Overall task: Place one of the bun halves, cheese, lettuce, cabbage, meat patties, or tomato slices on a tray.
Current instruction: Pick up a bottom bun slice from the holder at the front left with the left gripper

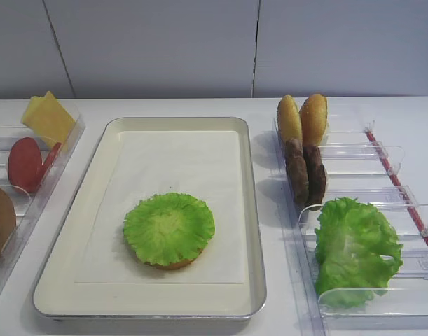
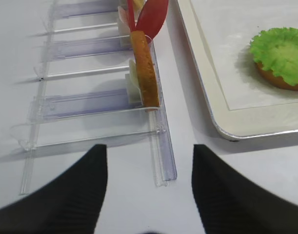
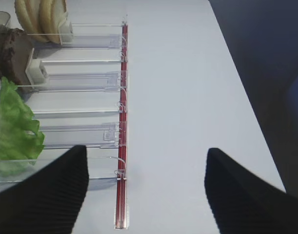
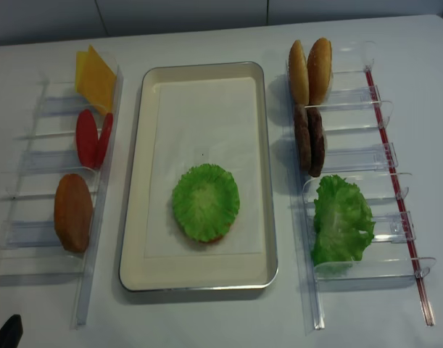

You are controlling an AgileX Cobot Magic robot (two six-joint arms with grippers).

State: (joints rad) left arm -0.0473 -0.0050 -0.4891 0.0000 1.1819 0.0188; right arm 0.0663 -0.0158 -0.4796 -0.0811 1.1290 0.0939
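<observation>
A round lettuce leaf (image 1: 169, 225) lies on a bun half in the near part of the cream tray (image 1: 250, 210). The left rack holds cheese (image 1: 48, 117), tomato slices (image 1: 28, 164) and a bun half (image 4: 73, 212). In the right rack stand two bun halves (image 1: 302, 119), meat patties (image 1: 305, 171) and a lettuce bunch (image 1: 354, 248). My left gripper (image 2: 149, 190) is open and empty, well above the table just short of the left rack's near end. My right gripper (image 3: 146, 190) is also open and empty, by the right rack's near end.
Clear plastic racks (image 4: 32, 217) (image 4: 366, 156) flank the tray. A red strip (image 3: 122, 122) runs along the right rack's outer edge. Bare white table (image 3: 188, 87) lies right of that rack, with its edge further right. A grey wall stands behind the table.
</observation>
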